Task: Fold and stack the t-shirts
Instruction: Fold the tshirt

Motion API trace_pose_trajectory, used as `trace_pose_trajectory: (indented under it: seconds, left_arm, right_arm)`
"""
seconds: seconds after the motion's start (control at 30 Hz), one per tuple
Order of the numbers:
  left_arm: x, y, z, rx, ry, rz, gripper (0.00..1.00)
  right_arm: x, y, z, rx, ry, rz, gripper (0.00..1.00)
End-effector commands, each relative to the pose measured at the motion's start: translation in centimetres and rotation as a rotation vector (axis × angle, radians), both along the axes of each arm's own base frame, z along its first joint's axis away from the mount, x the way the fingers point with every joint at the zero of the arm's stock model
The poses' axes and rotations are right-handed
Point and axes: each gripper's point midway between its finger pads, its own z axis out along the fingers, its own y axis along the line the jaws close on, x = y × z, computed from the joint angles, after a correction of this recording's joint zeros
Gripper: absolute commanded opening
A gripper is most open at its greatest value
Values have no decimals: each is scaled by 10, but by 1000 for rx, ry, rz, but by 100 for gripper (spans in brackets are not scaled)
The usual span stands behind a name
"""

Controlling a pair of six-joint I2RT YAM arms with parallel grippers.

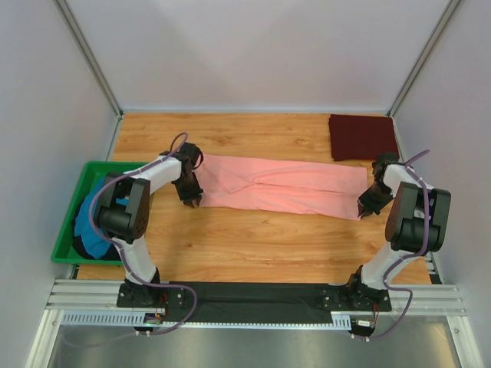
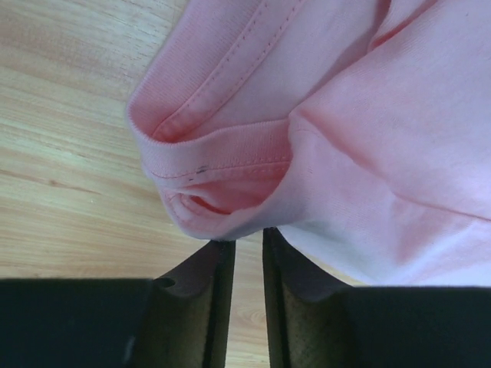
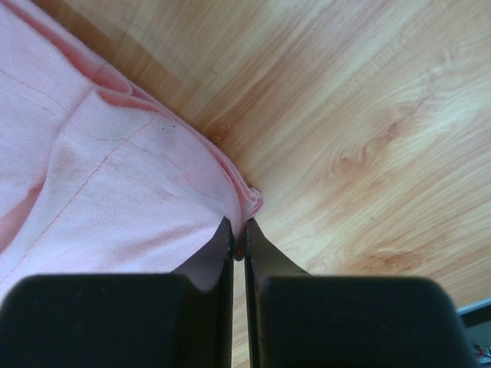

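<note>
The salmon-pink t-shirt (image 1: 284,184), judged soft, light and limp, is laid in a long band on the tabletop (image 1: 253,241) beside the green bin (image 1: 63,254); its corner away from the bin is pinched by the near-closed right gripper (image 3: 238,231), hold by the slit-open left gripper (image 2: 243,241) at the bin-side edge cannot be confirmed, and corner holds are judged best.

Long salmon-pink cotton t-shirt (image 1: 284,186) lies flat across the middle of the wooden tabletop (image 1: 253,245), running left to right. Folded dark maroon t-shirt (image 1: 362,136) sits in the far right corner, behind the long shirt's right end and just apart from it. Green plastic bin (image 1: 73,207) stands at the left edge, left of the long shirt. Teal-blue t-shirt (image 1: 90,222) is bundled inside it, partly behind the left arm. Left fingers (image 2: 203,307) are at the long shirt's left end, tips against the bunched hem; grip unclear. Right fingers (image 3: 217,257) are at its near right corner, pinching the cloth edge.
</note>
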Motion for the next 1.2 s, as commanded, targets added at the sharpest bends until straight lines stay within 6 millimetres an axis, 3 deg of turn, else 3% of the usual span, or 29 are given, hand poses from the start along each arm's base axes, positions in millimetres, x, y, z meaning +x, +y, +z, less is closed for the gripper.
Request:
trace_pose_trajectory:
  seconds: [0.0,0.23,0.3,0.6,0.8,0.97,1.17]
  left_arm:
    - [-7,13,-5,59,22,10,25]
    - [-8,-2,46,-80,-146,56,37]
    - [-7,-1,48,-88,-146,89,39]
    - [3,-4,17,-70,-64,119,42]
    - [3,22,-3,8,9,169,42]
    - [4,34,-2,45,16,168,34]
    - [9,24,20,-26,-47,148,32]
  right_arm:
    - [-7,-9,11,-43,9,12,0]
    - [-6,-7,15,-34,-5,13,0]
    - [-6,-6,15,-32,-5,12,0]
    - [-9,-5,17,-25,-1,26,0]
    - [-13,-8,25,-44,8,56,0]
    - [-20,-9,24,-52,33,63,0]
    - [-20,-8,26,-47,31,60,0]
